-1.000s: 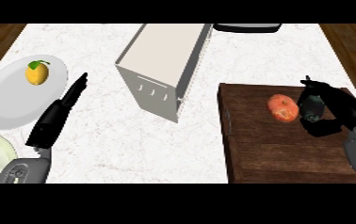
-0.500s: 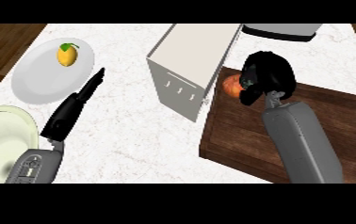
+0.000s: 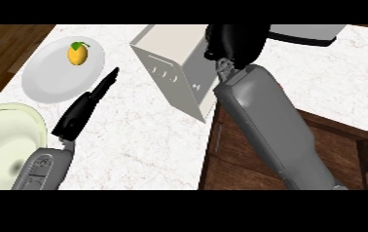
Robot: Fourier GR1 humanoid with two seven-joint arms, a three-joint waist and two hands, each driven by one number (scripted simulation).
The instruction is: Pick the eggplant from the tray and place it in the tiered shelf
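A: Where is the right hand (image 3: 237,43)?

B: Over the top of the shelf (image 3: 176,70), at its far right corner. The grey forearm runs up to it across the tray (image 3: 237,163).

A: Is it grasping the eggplant?

B: The fingers are curled in, but they hide whatever is inside. I cannot tell what they hold, and I cannot see the eggplant anywhere, neither on the visible part of the tray nor in the shelf.

A: And the left hand (image 3: 82,109)?

B: Left of the shelf, lying low over the bench (image 3: 137,143), fingers straight and released, pointing toward the shelf. It holds nothing.

A: What else is near the shelf?

B: A white plate (image 3: 43,80) well to its left, carrying a yellow fruit (image 3: 78,53). A pale green bowl (image 3: 14,138) sits nearer than the plate, at the left edge. A grey object (image 3: 305,33) lies beyond the shelf, to its right.
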